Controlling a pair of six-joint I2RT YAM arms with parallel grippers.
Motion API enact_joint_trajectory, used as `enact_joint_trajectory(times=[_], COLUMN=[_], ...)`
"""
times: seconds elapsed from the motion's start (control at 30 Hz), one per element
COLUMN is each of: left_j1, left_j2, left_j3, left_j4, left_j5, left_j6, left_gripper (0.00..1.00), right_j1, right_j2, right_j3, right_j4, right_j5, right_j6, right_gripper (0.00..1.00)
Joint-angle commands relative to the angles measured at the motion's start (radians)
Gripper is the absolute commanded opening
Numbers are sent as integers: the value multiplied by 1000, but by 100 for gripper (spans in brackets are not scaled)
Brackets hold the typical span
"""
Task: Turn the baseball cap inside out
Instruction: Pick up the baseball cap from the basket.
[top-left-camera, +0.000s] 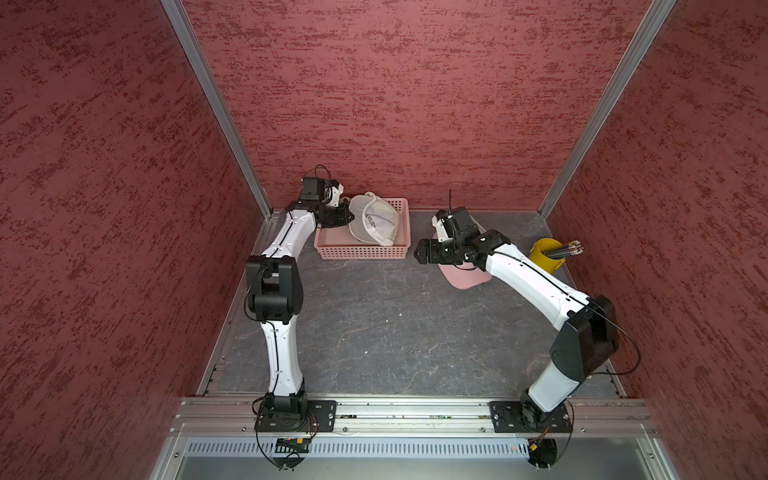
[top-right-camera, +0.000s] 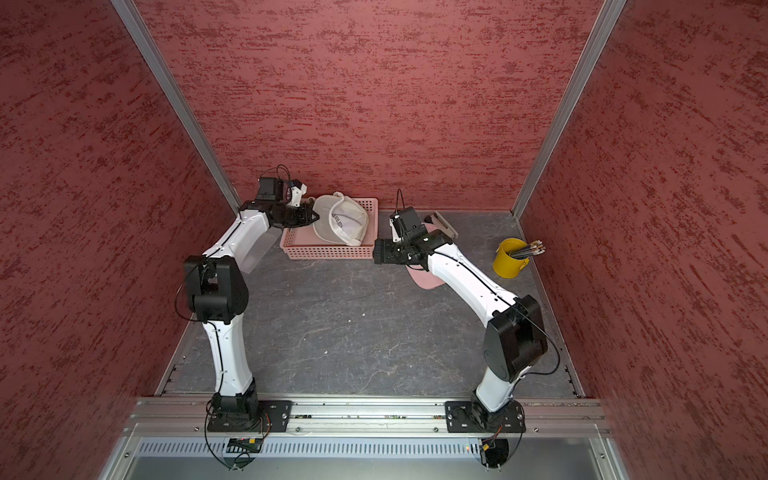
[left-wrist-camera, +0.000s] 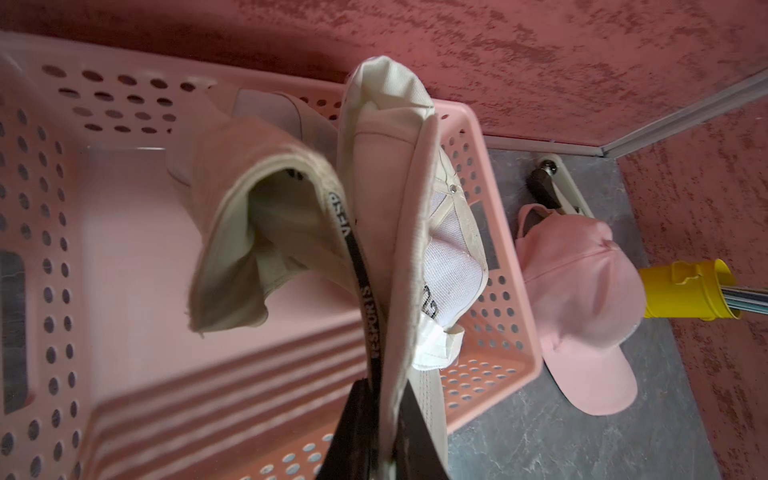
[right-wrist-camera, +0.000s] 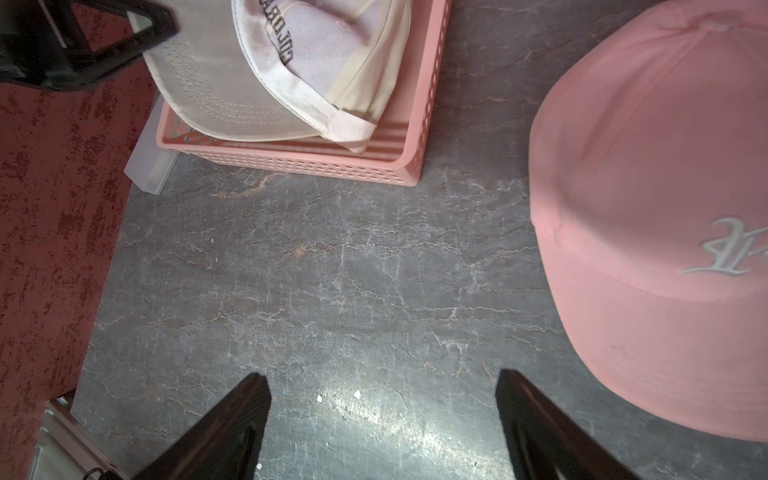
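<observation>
Inside the pink basket (top-left-camera: 361, 251), at the back of the bench (top-left-camera: 374, 332), sits the white baseball cap (top-left-camera: 374, 224). It fills the half of the basket that is farther from the left arm, and its brim points toward that arm. The left end effector (left-wrist-camera: 384, 415) is closed on the edge of the brim. In the left wrist view its two black fingers pinch the cloth between them, and the cap rises from them above the basket floor. The crown is crumpled and folded, and white mesh and inner seams show.

The right end effector (right-wrist-camera: 382, 386) hangs above the bare bench just beside the basket's near corner. Its jaws are wide apart and it holds nothing. The basket's wall stands between it and the white cap.

Next to the basket on this same side lies a pink cap (right-wrist-camera: 644, 166), crown up. In both top views the right arm covers a part of it. Farther from the basket, past the pink cap, stands a yellow cup (top-left-camera: 544, 253) with pencils (top-left-camera: 567, 249) in it.
</observation>
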Motion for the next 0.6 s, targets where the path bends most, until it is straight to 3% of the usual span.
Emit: enact_joint_trajectory(times=[0.0, 0.1, 0.23, 0.57], left_j1=[-52, -72, -37, 7], left_j2=[-132, -165, -47, 26], left_j3=[-9, 4, 142, -44], left_j4=[33, -11, -167, 64], left_j5=[23, -25, -40, -61], left_j6=[67, 89, 63, 7], left_gripper=[0, 0, 0, 0], right_j1=[6, -4, -15, -14], right_j2=[-32, -58, -58, -73], right_j3=[74, 92, 96, -15], right_j4=[-40, -41, -43, 25], right_j5=[65, 71, 62, -3], right_j6=[-30, -55, -62, -22], right_gripper=[94, 98, 98, 96])
